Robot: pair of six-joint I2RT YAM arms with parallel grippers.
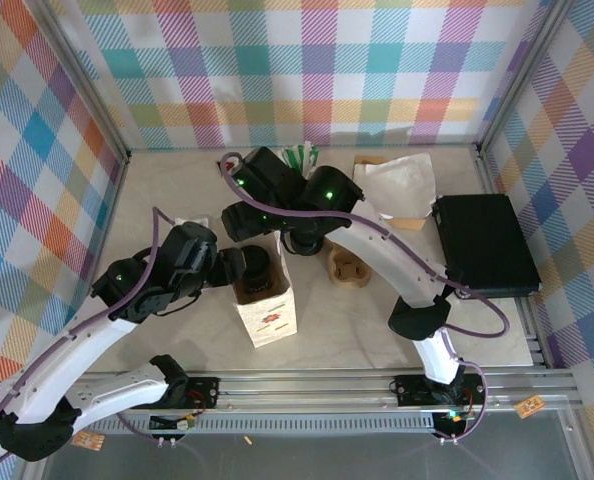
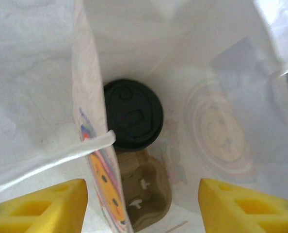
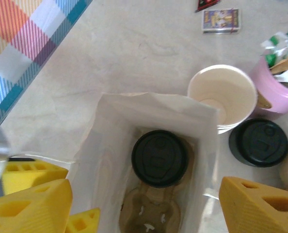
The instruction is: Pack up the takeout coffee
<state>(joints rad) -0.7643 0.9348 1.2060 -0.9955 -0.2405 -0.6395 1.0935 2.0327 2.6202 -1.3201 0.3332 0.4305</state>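
A pale stone-look table (image 1: pixel 377 330) sits inside bright plaid walls, with both arms reaching in from the near rail. A white paper bag (image 1: pixel 269 318) stands open-topped near the middle. The left gripper (image 2: pixel 143 189) hangs right over its mouth with the yellow fingers spread wide and holding nothing; one bag wall rises between them. Straight below, toward the far end of the bag, the coffee cup (image 2: pixel 133 114) stands upright, lid up, seated in a brown cardboard carrier (image 2: pixel 146 199) whose nearer slot is empty. The packing looks done, so the left arm, the closer one, likely needs a straight lift clear of that wall. The right gripper (image 3: pixel 144 194) hovers over the same bag, its fingers also apart, one on each side of the mouth. Beyond the bag stand a stack of paper cups (image 3: pixel 222 94), loose black lids (image 3: pixel 258 142) and a pink holder (image 3: pixel 280 92).
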